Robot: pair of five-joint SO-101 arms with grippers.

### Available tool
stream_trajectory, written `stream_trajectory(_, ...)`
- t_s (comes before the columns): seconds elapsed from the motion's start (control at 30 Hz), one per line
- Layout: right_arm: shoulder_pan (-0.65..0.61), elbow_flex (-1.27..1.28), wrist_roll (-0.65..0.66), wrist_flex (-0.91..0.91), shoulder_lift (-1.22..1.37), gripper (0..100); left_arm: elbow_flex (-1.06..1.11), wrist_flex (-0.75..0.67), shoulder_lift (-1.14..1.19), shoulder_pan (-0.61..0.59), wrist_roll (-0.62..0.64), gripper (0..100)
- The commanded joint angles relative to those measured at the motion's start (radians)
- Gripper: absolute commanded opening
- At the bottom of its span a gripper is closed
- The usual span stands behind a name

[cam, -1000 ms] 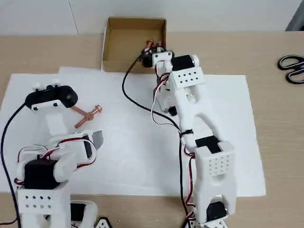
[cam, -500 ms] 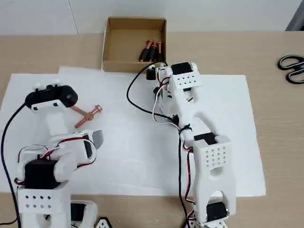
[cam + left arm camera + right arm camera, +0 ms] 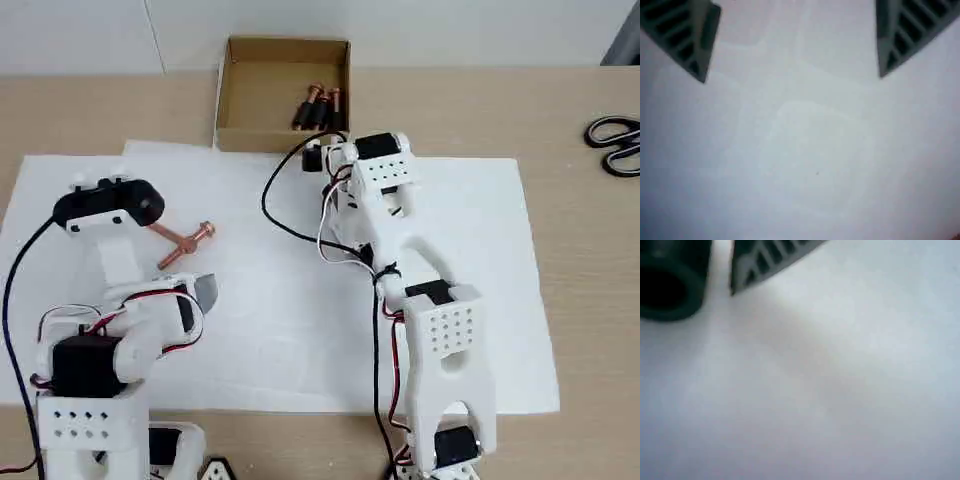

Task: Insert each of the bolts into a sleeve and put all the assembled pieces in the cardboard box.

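The cardboard box [image 3: 262, 95] stands at the table's far edge with three assembled pieces [image 3: 317, 106] lying inside, copper bolts in black sleeves. Two bare copper bolts [image 3: 186, 243] lie crossed on the white paper. Just in front of them my left gripper [image 3: 200, 291] hangs open over bare paper [image 3: 792, 75], holding nothing. My right gripper [image 3: 333, 170] hovers over the paper just in front of the box. One of its fingers [image 3: 770, 257] shows with a gap and a black sleeve [image 3: 670, 285] beside it on the paper; nothing is gripped.
A white paper sheet [image 3: 260, 330] covers most of the wooden table. Scissors [image 3: 615, 140] lie at the far right edge. The right arm's cables [image 3: 290, 225] loop over the paper's middle.
The right gripper was over the box with an assembled piece. That piece now lies in the box beside two others, and the arm has drawn back over the paper. The left arm has not moved.
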Motion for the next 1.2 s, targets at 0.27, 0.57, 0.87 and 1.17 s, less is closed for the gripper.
stream_trajectory(0.27, 0.018, 0.003, 0.009, -0.005, 0.033, 0.6, -0.01, -0.018, -0.014, -0.006, -0.032, 21)
stream_trajectory(0.57, 0.019, 0.011, 0.008, 0.005, -0.203, 0.3, -0.188, 0.014, 0.054, -0.029, -0.351, 21)
stream_trajectory(0.87, 0.07, 0.161, 0.009, 0.001, -0.443, 0.3, -0.389, -0.009, 0.535, -0.164, -0.646, 21)
stream_trajectory(1.17, 0.116, 0.341, 0.009, -0.002, -0.558, 0.3, -0.579, -0.149, 0.957, -0.216, -0.825, 21)
